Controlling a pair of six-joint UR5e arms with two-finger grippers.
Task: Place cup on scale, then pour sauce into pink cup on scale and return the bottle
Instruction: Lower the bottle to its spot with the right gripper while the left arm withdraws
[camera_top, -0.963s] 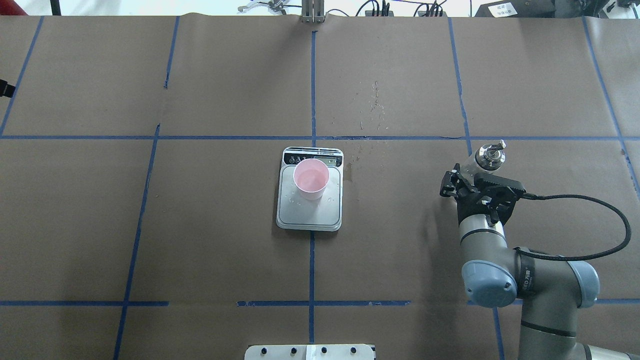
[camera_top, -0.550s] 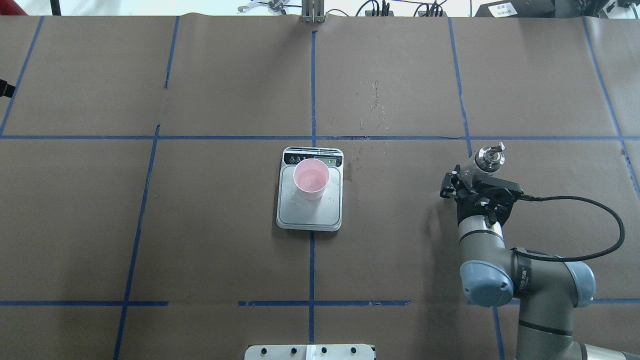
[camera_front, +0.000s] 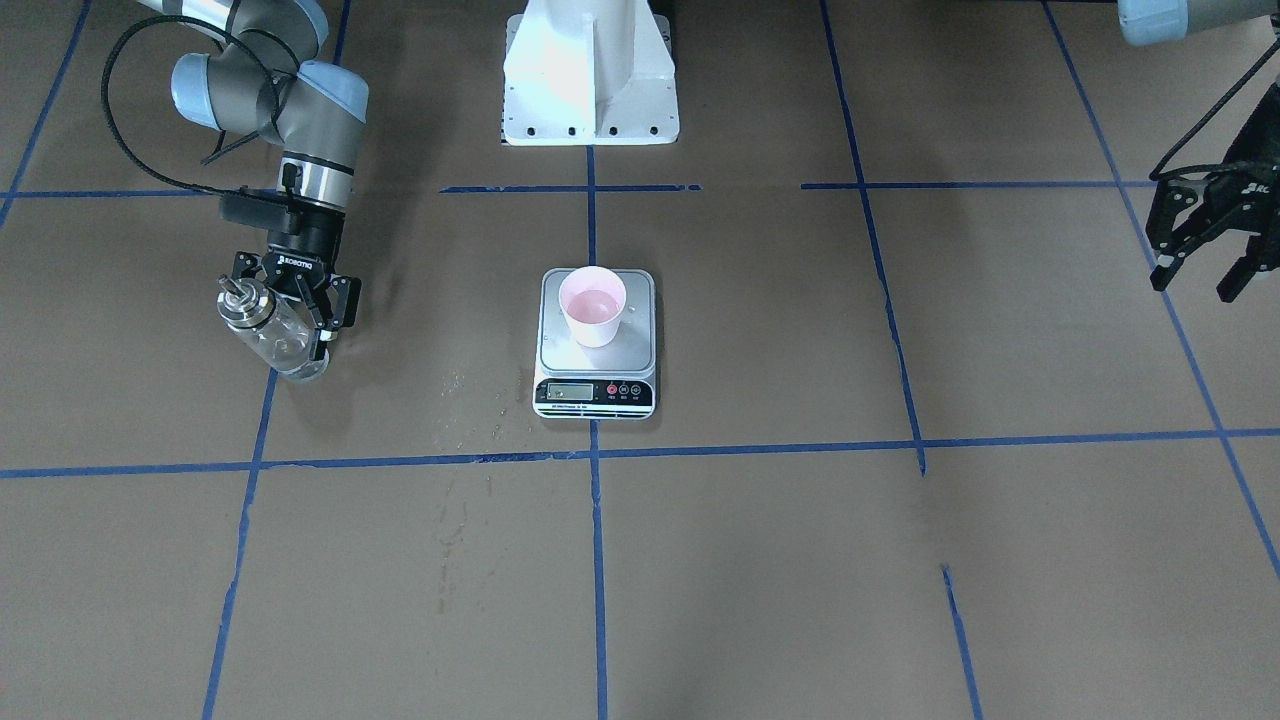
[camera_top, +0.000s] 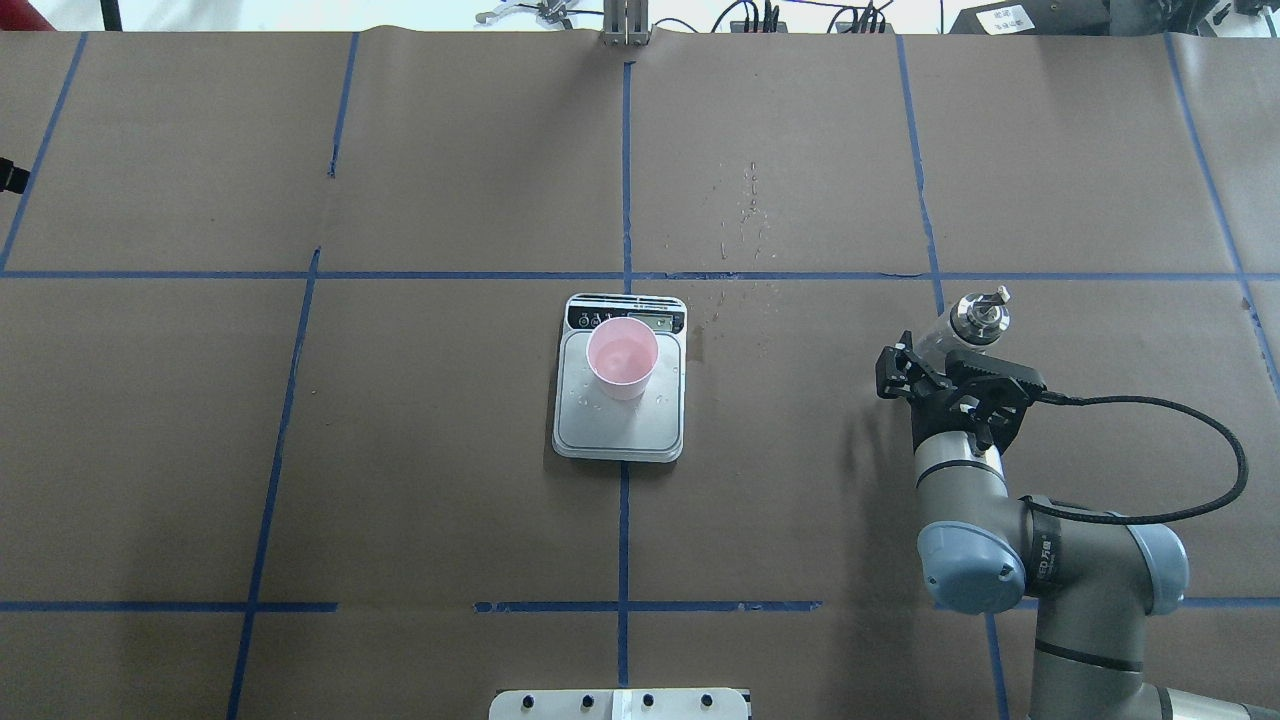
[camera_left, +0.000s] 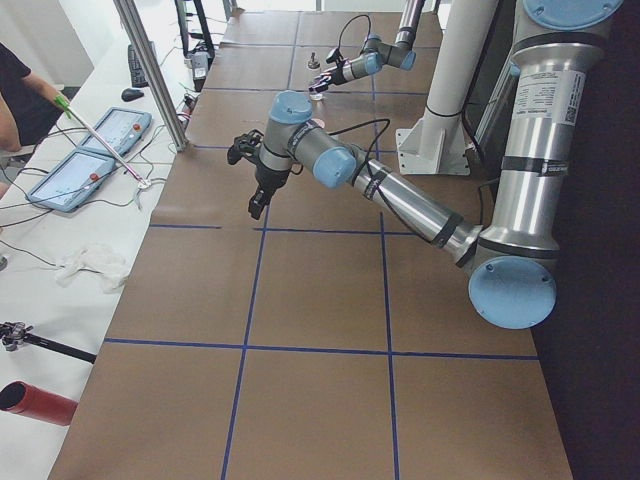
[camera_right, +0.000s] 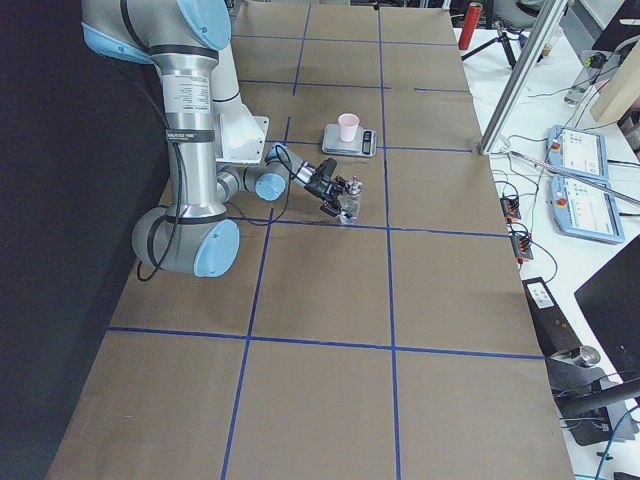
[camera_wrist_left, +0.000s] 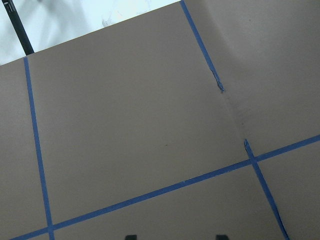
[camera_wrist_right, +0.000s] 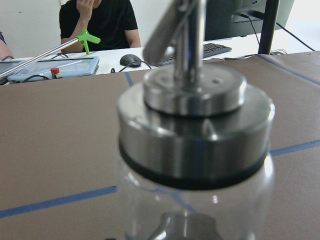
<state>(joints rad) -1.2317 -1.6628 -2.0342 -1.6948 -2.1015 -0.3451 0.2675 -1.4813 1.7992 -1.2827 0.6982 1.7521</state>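
The pink cup (camera_front: 592, 305) (camera_top: 622, 358) stands upright on the silver platform of the scale (camera_front: 595, 392) (camera_top: 620, 435) at mid-table, with a little clear liquid in it. My right gripper (camera_front: 292, 335) (camera_top: 945, 348) is opening around the clear glass bottle (camera_front: 270, 335) (camera_top: 978, 312) well to the robot's right of the scale, low at the table. The bottle fills the right wrist view (camera_wrist_right: 195, 150), spout up. My left gripper (camera_front: 1195, 265) hangs open and empty far to the robot's left, above bare paper.
The table is covered in brown paper with a blue tape grid. Small wet marks (camera_top: 745, 210) lie beyond the scale. The white robot base (camera_front: 590, 80) is at the near edge. A person (camera_wrist_right: 97, 20) and tablets sit past the far edge.
My right arm has hardly moved, with the bottle still between its fingers. The cup and the scale have not moved.
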